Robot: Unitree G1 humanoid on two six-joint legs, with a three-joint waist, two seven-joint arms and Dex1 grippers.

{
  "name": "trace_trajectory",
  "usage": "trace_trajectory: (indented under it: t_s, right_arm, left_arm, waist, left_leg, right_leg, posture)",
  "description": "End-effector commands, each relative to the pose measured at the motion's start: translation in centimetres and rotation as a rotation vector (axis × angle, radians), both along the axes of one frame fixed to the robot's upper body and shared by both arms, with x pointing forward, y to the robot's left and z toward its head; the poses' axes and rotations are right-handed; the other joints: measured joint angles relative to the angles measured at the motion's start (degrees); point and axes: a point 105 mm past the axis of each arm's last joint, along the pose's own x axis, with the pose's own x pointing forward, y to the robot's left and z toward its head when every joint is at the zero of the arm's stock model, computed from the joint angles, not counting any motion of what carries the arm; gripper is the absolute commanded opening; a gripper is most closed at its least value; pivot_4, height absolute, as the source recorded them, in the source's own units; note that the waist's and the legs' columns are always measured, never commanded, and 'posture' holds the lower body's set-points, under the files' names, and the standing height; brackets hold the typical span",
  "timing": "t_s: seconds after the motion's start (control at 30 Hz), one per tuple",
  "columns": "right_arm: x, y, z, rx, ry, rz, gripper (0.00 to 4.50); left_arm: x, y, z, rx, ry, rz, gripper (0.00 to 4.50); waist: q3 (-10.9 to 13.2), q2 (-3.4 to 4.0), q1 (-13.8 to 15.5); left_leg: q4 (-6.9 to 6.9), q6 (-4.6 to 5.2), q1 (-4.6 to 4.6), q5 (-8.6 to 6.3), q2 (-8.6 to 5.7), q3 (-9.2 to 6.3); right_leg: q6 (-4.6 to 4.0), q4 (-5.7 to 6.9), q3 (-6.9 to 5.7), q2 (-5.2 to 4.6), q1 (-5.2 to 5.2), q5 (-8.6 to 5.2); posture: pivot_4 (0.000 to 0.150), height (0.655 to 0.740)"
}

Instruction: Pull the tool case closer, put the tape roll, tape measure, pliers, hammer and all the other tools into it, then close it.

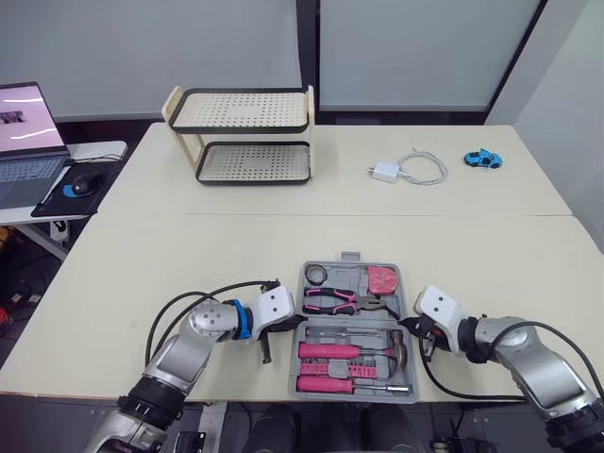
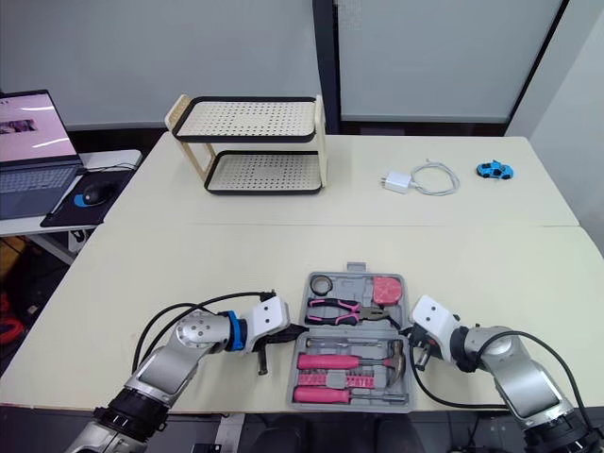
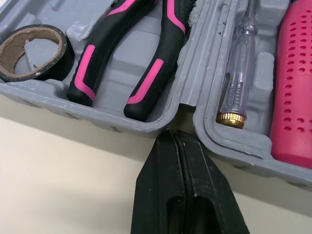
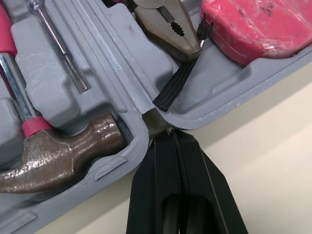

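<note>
Tool case (image 1: 347,276) lies unfolded flat at the table's (image 1: 189,264) 6 o'clock, near edge, both halves face up, hinge running 9-to-3 across its middle.

Contents:
- far half: tape roll (image 1: 315,275) at 11 o'clock, pink tape measure (image 1: 381,279) at 1 o'clock, pliers (image 1: 332,301) between and just under them, handles toward 9, nose toward 3
- near half: hammer (image 1: 363,351) lying crosswise, head at 3 o'clock; pink-handled screwdriver (image 1: 340,383) at 6 o'clock, along the near wall; clear tester screwdriver (image 3: 234,78) just inside the hinge on the left end

Left gripper (image 3: 176,139): at the case's 9 o'clock, fingers pressed together, nothing between them, tip right at the hinge notch in the case wall. Pliers handles and tape roll sit just past the wall from it.

Right gripper (image 4: 170,134): at the case's 3 o'clock, same story: fingers closed flat against each other, empty, tip at the opposite hinge notch. Hammer head and pliers nose are just inside.

Farther out on the table: two-tier rack (image 1: 247,135) at 11 o'clock, white charger with cable (image 1: 404,170) at 1 o'clock, blue toy car (image 1: 482,159) beyond it. Laptop (image 1: 28,142) and mouse (image 1: 86,181) on a side desk at 10 o'clock.
</note>
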Motion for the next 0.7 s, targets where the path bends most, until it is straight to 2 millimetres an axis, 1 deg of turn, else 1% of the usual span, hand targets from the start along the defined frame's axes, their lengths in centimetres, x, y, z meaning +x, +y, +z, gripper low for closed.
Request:
trace_trajectory:
  t_s: [0.03,0.23,0.5,0.6,0.63,0.7]
  right_arm:
    - [0.6,-0.3,1.3,-0.004,-0.063,0.002,0.02]
    - [0.5,0.0,1.3,-0.002,-0.064,0.013,0.02]
    - [0.2,-0.7,2.0,-0.013,-0.077,0.0,0.02]
    - [-0.3,-1.5,2.8,-0.027,-0.096,-0.027,0.02]
    - [-0.6,-1.8,3.3,-0.024,-0.107,-0.036,0.02]
    - [-1.2,-2.1,4.2,-0.022,-0.135,-0.04,0.02]
  left_arm:
    - [-0.1,0.5,0.6,-0.009,-0.016,0.001,0.0]
    - [-0.4,0.6,0.4,-0.008,-0.011,0.007,0.0]
    - [-0.8,0.9,0.4,-0.007,-0.007,0.02,0.0]
    - [-0.3,2.5,1.3,-0.015,-0.027,0.077,0.0]
    - [-0.2,2.9,2.4,-0.054,-0.043,0.075,0.0]
    - [-0.6,2.8,4.8,-0.144,-0.052,0.03,0.0]
  waist:
    - [0.0,0.0,-0.04]
    - [0.0,0.0,-0.05]
    - [0.0,0.0,-0.04]
    - [0.0,0.0,-0.03]
    - [0.0,0.0,-0.03]
    - [0.01,0.01,-0.02]
  left_leg:
    - [0.0,0.0,0.01,0.0,0.01,0.0]
    - [-0.01,0.0,0.0,0.0,0.02,0.0]
    - [-0.01,0.0,0.0,0.0,0.02,-0.01]
    - [-0.02,0.01,0.0,0.0,0.03,-0.01]
    - [-0.03,0.01,-0.01,0.0,0.04,-0.01]
    - [-0.03,0.01,-0.06,0.0,0.05,-0.01]
  right_leg:
    - [0.0,0.0,0.0,0.01,0.0,0.0]
    - [0.0,0.01,0.0,0.02,-0.01,0.0]
    - [0.0,0.01,0.0,0.02,-0.01,0.0]
    - [0.0,0.01,0.0,0.02,-0.02,0.0]
    - [0.0,0.01,0.0,0.02,-0.03,0.0]
    - [0.0,0.02,0.01,0.03,-0.09,0.0]
  posture:
    - [0.15,0.74]
    - [0.15,0.74]
    - [0.15,0.74]
    - [0.15,0.74]
    - [0.15,0.74]
    - [0.15,0.74]
